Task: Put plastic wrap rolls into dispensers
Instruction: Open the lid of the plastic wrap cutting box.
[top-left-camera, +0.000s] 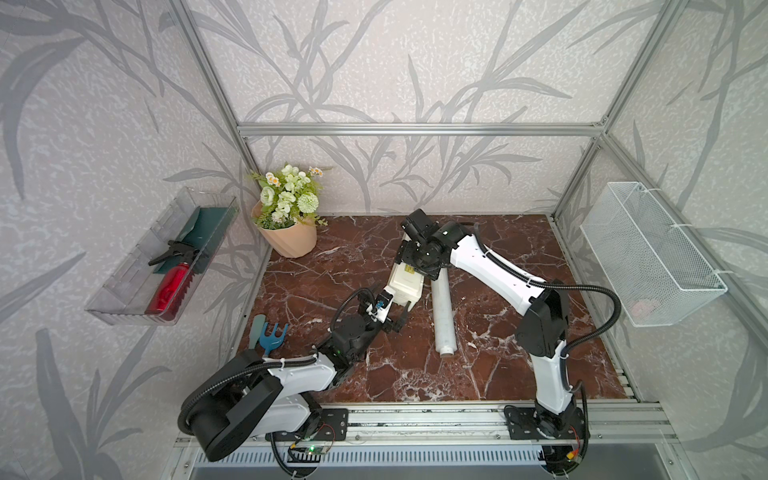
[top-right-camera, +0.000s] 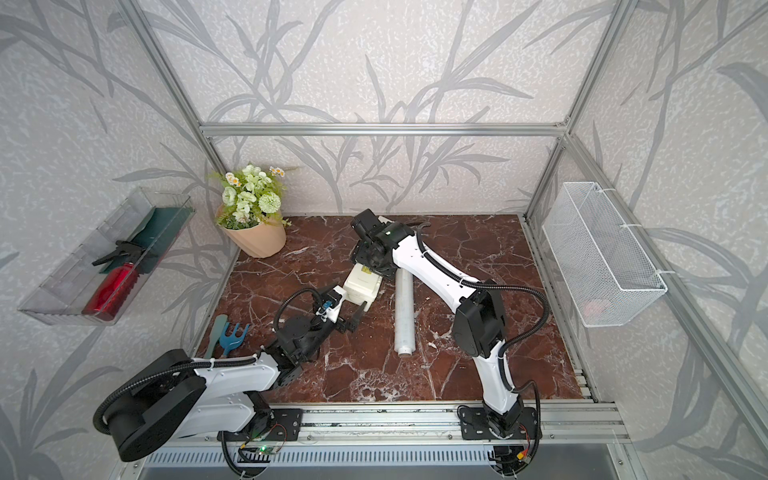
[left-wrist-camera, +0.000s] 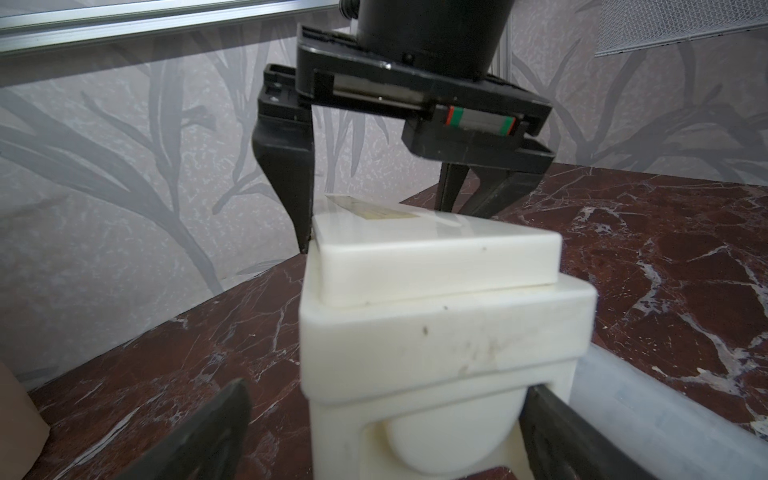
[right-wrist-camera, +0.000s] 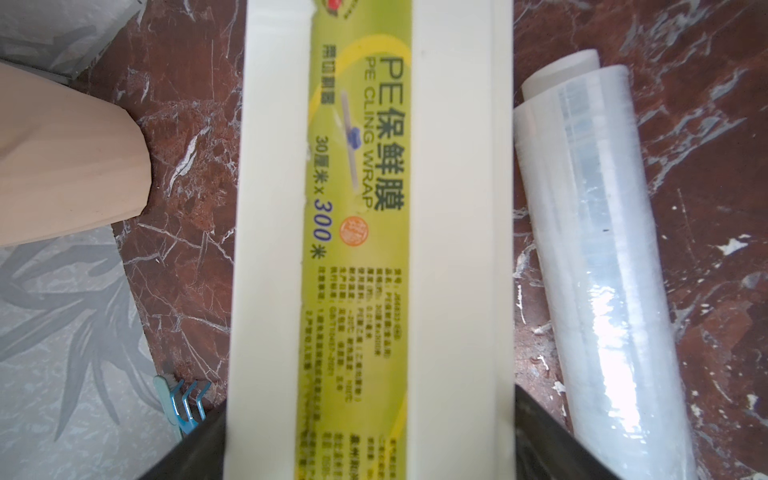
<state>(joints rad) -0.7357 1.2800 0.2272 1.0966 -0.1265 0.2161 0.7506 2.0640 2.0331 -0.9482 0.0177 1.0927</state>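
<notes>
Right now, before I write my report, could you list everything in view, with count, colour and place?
dispenser: 1, cream with yellow-green label, mid table, lid on
roll: 1, whitish clear, flat on table beside dispenser
pot: 1, peach, white-green flowers, far left table corner
fork: 1, blue, left table edge
scoop: 1, pale teal, beside fork
tray: 1, clear, on left wall
bottle: 1, red, black trigger, in tray
flat thing: 1, dark green, in tray
basket: 1, white mesh, on right wall
pink thing: 1, in basket, unclear
table: 1, red-brown marble
left gripper: black, open, at dispenser's near end
right gripper: black, closed across dispenser
</notes>
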